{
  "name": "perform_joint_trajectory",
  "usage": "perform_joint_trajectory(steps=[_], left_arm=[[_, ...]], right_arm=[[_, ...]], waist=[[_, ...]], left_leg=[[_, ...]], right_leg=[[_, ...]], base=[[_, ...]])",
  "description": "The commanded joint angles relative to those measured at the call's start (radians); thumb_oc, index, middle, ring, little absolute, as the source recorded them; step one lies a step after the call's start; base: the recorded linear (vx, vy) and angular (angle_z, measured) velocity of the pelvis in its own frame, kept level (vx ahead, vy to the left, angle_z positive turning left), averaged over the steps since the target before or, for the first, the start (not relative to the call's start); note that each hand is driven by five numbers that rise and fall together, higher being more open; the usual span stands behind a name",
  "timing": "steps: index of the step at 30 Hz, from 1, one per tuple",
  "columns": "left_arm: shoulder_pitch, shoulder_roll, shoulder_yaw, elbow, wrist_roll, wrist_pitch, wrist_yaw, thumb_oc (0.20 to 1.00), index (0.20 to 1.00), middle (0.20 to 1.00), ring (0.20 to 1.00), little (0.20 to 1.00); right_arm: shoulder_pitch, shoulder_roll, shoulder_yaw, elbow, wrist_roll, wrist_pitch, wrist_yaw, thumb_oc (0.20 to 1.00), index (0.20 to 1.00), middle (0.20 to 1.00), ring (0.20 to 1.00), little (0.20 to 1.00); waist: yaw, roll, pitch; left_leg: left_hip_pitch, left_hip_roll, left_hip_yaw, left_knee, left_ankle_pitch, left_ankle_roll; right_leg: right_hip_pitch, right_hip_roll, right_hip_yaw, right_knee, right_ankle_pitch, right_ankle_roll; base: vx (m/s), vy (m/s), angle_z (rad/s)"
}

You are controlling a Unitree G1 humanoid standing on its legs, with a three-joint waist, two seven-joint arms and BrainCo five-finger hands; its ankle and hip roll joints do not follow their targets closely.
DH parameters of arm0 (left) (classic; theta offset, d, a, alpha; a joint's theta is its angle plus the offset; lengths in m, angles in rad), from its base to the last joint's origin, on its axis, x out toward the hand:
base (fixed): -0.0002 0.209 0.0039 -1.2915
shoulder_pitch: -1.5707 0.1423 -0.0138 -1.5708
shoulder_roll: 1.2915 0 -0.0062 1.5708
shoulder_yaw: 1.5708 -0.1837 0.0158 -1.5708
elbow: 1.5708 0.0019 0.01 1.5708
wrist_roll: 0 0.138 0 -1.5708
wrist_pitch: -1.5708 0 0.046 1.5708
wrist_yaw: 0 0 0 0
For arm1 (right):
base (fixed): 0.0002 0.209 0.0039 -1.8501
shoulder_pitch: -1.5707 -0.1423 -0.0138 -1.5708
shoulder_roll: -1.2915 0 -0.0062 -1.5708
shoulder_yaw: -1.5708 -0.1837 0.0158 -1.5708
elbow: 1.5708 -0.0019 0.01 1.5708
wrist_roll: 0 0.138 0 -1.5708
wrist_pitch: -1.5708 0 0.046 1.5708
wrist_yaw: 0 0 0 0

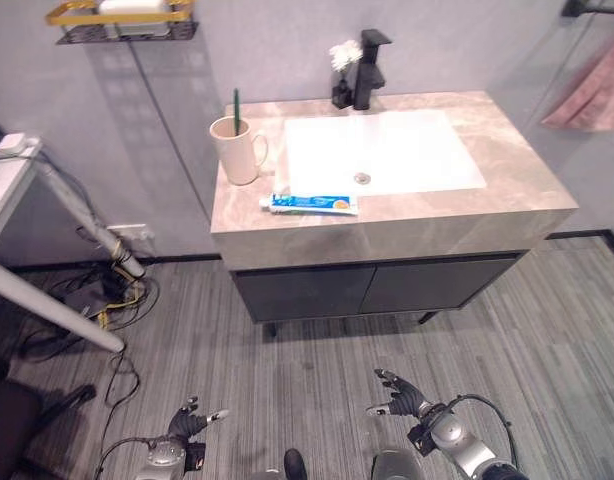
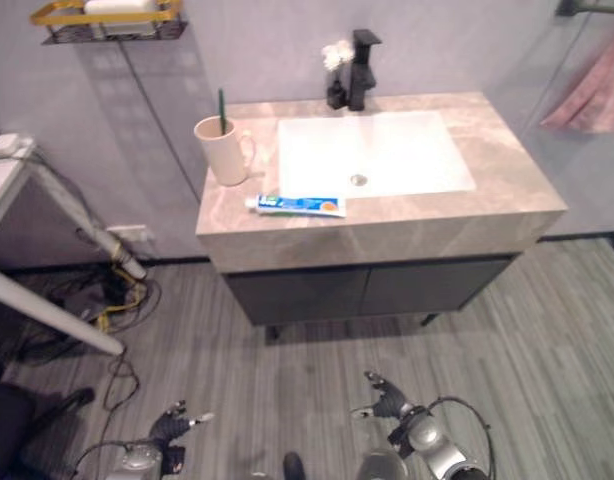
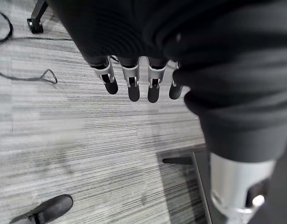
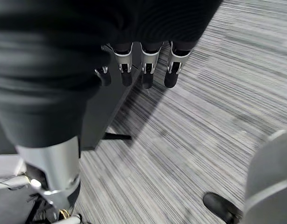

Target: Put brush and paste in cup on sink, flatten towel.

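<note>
Over on the left, the left hand [image 1: 187, 424] hangs low above the striped floor [image 1: 317, 370], well short of the vanity, fingers [image 3: 129, 84] straight and loose with nothing in them. Up on the counter [image 1: 407, 215], the beige cup [image 1: 235, 150] stands near the left edge, handle turned toward the basin, and the green brush [image 1: 236, 106] is already standing in it. So step one looks done. Just in front of the cup and to its right lies the paste [image 1: 312, 203], a blue-and-white tube flat on the stone by the lip of the white sink [image 1: 382, 150]. That is the piece left to move, and I judge it the step in hand.

Further right, the right hand [image 1: 402, 397] hovers low as well, fingers [image 4: 146, 70] extended and relaxed, empty. At the far right, a pink towel [image 1: 597, 95] hangs against the wall, apparently from a bar; flattening it looks like the last job.

Next move: one hand has to rise to counter height and reach in to the tube. It lies flat, so the pinch must come from above across its narrow body, then tilt it upright and drop it in beside the brush without knocking the cup.
</note>
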State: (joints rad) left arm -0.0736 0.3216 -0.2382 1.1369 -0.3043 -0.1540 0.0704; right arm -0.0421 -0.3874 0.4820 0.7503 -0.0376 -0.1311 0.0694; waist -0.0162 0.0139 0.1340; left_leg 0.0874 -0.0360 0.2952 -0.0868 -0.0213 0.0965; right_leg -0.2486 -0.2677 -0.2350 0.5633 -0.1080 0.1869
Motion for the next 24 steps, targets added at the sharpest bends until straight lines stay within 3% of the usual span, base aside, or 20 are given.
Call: perform_joint_trajectory(steps=[1, 5, 8, 9, 13, 14, 21, 24], left_arm=[[-0.018, 0.006, 0.050, 0.012, 0.021, -0.026, 0.000, 1.000, 1.000, 1.000, 1.000, 1.000], [-0.021, 0.001, 0.052, 0.012, 0.039, -0.029, 0.007, 1.000, 1.000, 1.000, 1.000, 1.000], [-0.015, 0.008, 0.030, -0.002, 0.092, -0.036, 0.011, 1.000, 1.000, 1.000, 1.000, 1.000], [-0.016, 0.023, 0.003, -0.002, 0.157, -0.029, 0.008, 1.000, 1.000, 1.000, 1.000, 1.000], [-0.004, 0.009, 0.011, 0.009, 0.136, -0.029, 0.009, 1.000, 1.000, 1.000, 1.000, 1.000], [-0.013, -0.005, 0.008, 0.012, 0.112, -0.027, 0.007, 1.000, 1.000, 1.000, 1.000, 1.000], [-0.027, -0.028, -0.014, -0.003, 0.099, -0.029, 0.008, 1.000, 1.000, 1.000, 1.000, 1.000], [-0.026, -0.029, -0.024, -0.022, 0.099, -0.032, 0.008, 1.000, 1.000, 1.000, 1.000, 1.000]], right_arm=[[-0.008, -0.027, 0.013, -0.033, -0.024, -0.021, 0.008, 1.000, 1.000, 1.000, 1.000, 1.000], [-0.010, -0.037, 0.017, -0.057, -0.055, -0.017, 0.005, 1.000, 1.000, 1.000, 1.000, 1.000], [-0.013, -0.057, 0.019, -0.087, -0.086, -0.017, 0.006, 1.000, 1.000, 1.000, 1.000, 1.000], [-0.031, -0.075, 0.053, -0.075, -0.145, -0.021, 0.013, 1.000, 1.000, 1.000, 1.000, 1.000], [-0.017, -0.120, 0.027, -0.125, -0.144, -0.025, 0.011, 1.000, 1.000, 1.000, 1.000, 1.000], [-0.010, -0.131, 0.008, -0.109, -0.107, -0.025, 0.008, 1.000, 1.000, 1.000, 1.000, 1.000], [0.009, -0.150, -0.016, -0.092, -0.087, -0.023, -0.002, 1.000, 1.000, 1.000, 1.000, 1.000], [0.012, -0.157, 0.000, -0.087, -0.111, -0.023, -0.001, 1.000, 1.000, 1.000, 1.000, 1.000]], waist=[[-0.010, -0.024, -0.003], [-0.017, -0.046, -0.004], [-0.019, -0.056, 0.000], [-0.018, -0.069, -0.006], [-0.028, -0.056, -0.038], [-0.038, -0.044, -0.043], [-0.056, -0.022, -0.059], [-0.055, -0.014, -0.055]], left_leg=[[-0.064, 0.076, -0.034, 0.057, 0.040, -0.104], [-0.008, 0.105, -0.050, 0.042, 0.024, -0.147], [0.020, 0.133, -0.061, 0.051, 0.001, -0.168], [0.055, 0.173, -0.071, 0.051, 0.016, -0.193], [0.058, 0.219, -0.089, 0.052, 0.059, -0.215], [0.045, 0.250, -0.100, 0.054, 0.096, -0.230], [0.070, 0.315, -0.083, 0.023, 0.161, -0.261], [0.056, 0.339, -0.092, 0.071, 0.198, -0.270]], right_leg=[[0.099, 0.010, 0.023, -0.353, 0.256, -0.003], [0.091, -0.054, 0.049, -0.501, 0.370, 0.044], [0.077, -0.067, 0.055, -0.525, 0.393, 0.063], [0.092, -0.011, 0.073, -0.492, 0.328, 0.045], [0.112, 0.045, 0.044, -0.506, 0.292, 0.023], [0.108, 0.078, 0.035, -0.490, 0.260, 0.005], [0.094, 0.123, 0.014, -0.441, 0.199, -0.021], [0.087, 0.145, 0.017, -0.414, 0.171, -0.042]], base=[[0.22, -0.177, -0.05], [0.22, -0.209, 0.08], [0.24, -0.300, 0.13], [0.22, -0.277, 0.10], [0.19, -0.240, -0.01], [0.05, -0.160, -0.23], [0.10, -0.151, 0.03], [0.07, -0.105, -0.05]])
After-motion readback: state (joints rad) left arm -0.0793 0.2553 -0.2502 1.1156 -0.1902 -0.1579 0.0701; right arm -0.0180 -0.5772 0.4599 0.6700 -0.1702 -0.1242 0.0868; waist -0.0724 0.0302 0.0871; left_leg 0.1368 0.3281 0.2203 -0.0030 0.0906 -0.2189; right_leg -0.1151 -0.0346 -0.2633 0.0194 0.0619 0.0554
